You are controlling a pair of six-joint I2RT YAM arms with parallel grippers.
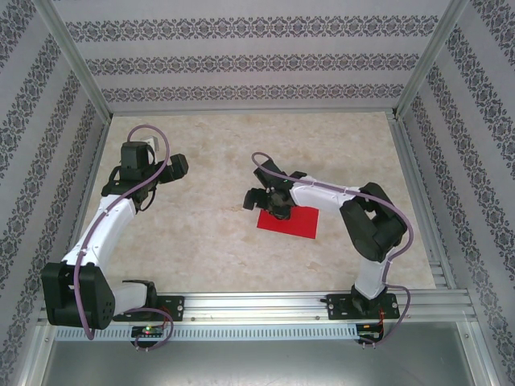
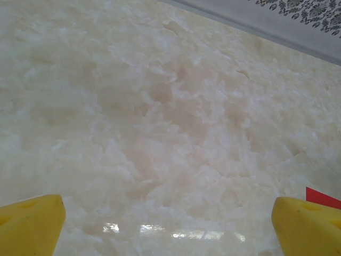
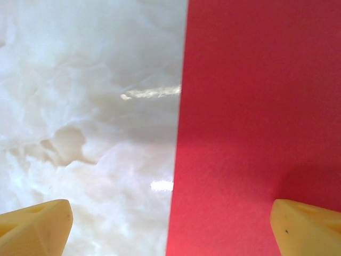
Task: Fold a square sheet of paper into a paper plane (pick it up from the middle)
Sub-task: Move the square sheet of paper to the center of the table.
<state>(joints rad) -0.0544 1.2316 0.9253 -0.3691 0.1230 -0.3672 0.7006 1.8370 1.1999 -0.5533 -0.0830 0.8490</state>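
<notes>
The square sheet of paper (image 1: 294, 222) is bright red and lies flat on the marble table, right of centre. My right gripper (image 1: 270, 203) hovers low over the sheet's far left edge, open. In the right wrist view the sheet of paper (image 3: 256, 117) covers the right half and its straight edge runs up between my right gripper's (image 3: 169, 220) yellow fingertips (image 3: 40, 224), one over bare table, the other over red. My left gripper (image 1: 179, 166) stands open over bare table to the left. In the left wrist view my left gripper (image 2: 168, 221) holds nothing, and a red corner of the paper (image 2: 321, 198) peeks in at the right.
The pale marble tabletop (image 1: 209, 233) is ringed by patterned walls (image 1: 249, 64) and aluminium posts. A metal rail (image 1: 265, 305) carrying both arm bases runs along the near edge. The right arm's elbow (image 1: 372, 221) rises beside the paper's right side.
</notes>
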